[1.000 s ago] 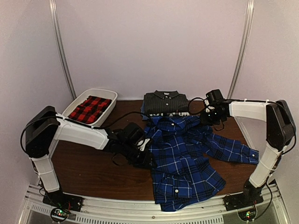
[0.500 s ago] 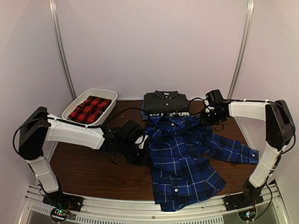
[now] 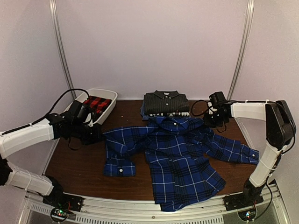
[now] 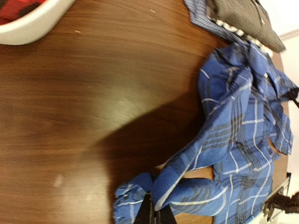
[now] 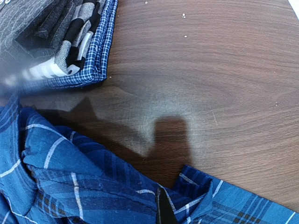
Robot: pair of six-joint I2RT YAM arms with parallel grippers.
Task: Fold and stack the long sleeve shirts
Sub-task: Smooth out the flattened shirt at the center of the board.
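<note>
The blue-and-black plaid shirt (image 3: 177,158) lies spread on the table, its left sleeve stretched out leftward. My left gripper (image 3: 97,136) is shut on that sleeve; in the left wrist view (image 4: 156,207) the cloth bunches around the closed fingertips, and the cuff end (image 3: 119,167) lies toward the front. My right gripper (image 3: 210,122) is shut on the shirt's upper right edge, seen in the right wrist view (image 5: 161,207). The charcoal striped shirt (image 3: 165,102) sits folded at the back centre. The red-and-black plaid shirt (image 3: 96,103) lies in the tub.
The white plastic tub (image 3: 110,95) stands at the back left. Under the charcoal shirt lie other folded cloths, one with a blue check edge (image 5: 100,51). The blue shirt's right sleeve (image 3: 233,150) runs toward the table's right side. Bare wood (image 3: 79,163) lies front left.
My left arm has swung far to the left, pulling the blue shirt's left sleeve out from over the body and stretching it across the table. The right gripper has stayed nearly in place.
</note>
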